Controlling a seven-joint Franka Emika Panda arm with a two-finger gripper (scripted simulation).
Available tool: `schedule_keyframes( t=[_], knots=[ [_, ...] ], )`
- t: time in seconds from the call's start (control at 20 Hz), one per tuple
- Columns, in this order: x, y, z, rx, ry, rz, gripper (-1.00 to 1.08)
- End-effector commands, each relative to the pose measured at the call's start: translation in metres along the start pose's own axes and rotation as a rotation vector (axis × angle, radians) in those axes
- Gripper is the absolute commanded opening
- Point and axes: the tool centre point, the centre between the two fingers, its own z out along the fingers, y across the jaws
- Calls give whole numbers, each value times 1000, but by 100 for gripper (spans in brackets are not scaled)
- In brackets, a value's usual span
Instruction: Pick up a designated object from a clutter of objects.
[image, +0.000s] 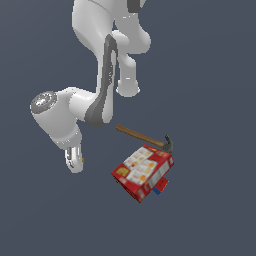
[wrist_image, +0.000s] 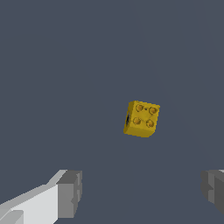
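Jaws spread wide, gripper off 1 yellow block; 1 hammer, 1 red box

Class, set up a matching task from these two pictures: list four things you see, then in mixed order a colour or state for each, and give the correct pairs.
Things:
1. hammer
2. box
3. studded brick
4. tool

Descriptions:
A. yellow, four studs on top
B. open, fingers wide apart
C. wooden handle, dark head
D. red with pale panels

Pairs: 1-C, 2-D, 3-A, 4-B
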Motion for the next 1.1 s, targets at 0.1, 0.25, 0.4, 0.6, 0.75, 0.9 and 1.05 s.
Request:
schedule_keyframes(
  t=[0.1, 0.25, 0.4, 0.6, 0.75, 0.9, 1.05],
  knots=[
    [19, 9, 19, -1, 13, 111, 100],
    [27, 13, 27, -2, 19, 158, 100],
    [32, 16, 32, -3, 23, 186, 100],
    [32, 17, 33, -4, 23, 190, 100],
    [33, 17, 37, -4, 23, 190, 100],
    [33, 17, 47, -3, 23, 192, 100],
    [33, 18, 63, -3, 23, 194, 100]
  ],
)
